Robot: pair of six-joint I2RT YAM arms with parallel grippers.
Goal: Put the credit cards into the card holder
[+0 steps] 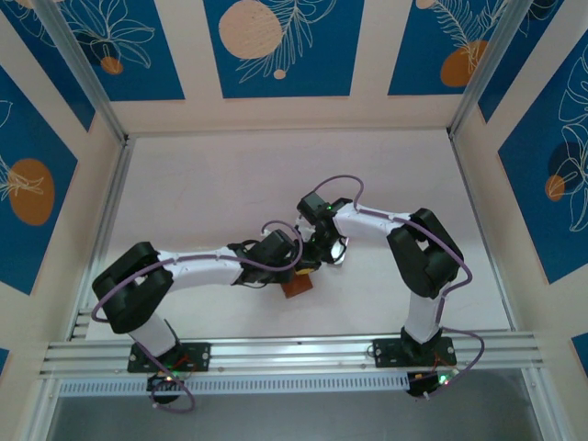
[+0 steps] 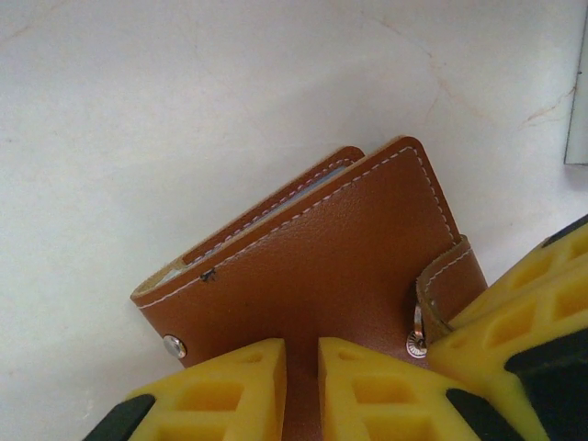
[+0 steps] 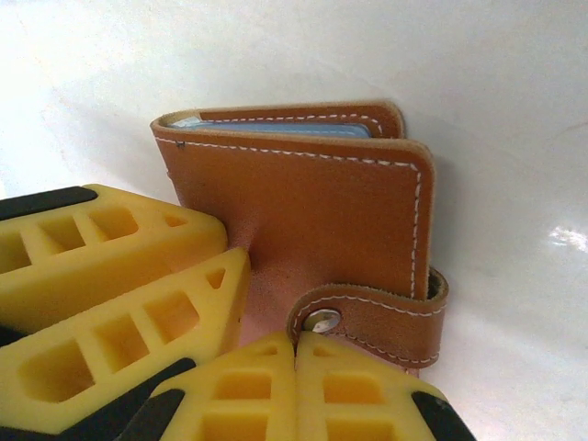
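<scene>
**Two grippers gripping one brown wallet**

Both of my arms are bending in over the middle of the white table (image 1: 230, 184). The small brown leather folding card holder (image 1: 297, 287) is sitting there between my two wrists.

My left gripper (image 2: 301, 351) is pinching the card holder by its near edge. Brown leather is showing in the narrow slit between the yellow fingers (image 2: 239, 390), and the cover is puckering where they are biting.

My right gripper (image 3: 296, 351) is holding its jaws pressed together. Its tips are touching the stitched closing strap (image 3: 377, 317) just under the round silver snap button (image 3: 322, 320). I cannot tell whether any leather is caught between them.

The card holder is sitting folded with its two covers gaping slightly. A pale blue sliver (image 3: 276, 130) is peeking out between them along the far edge.
</scene>
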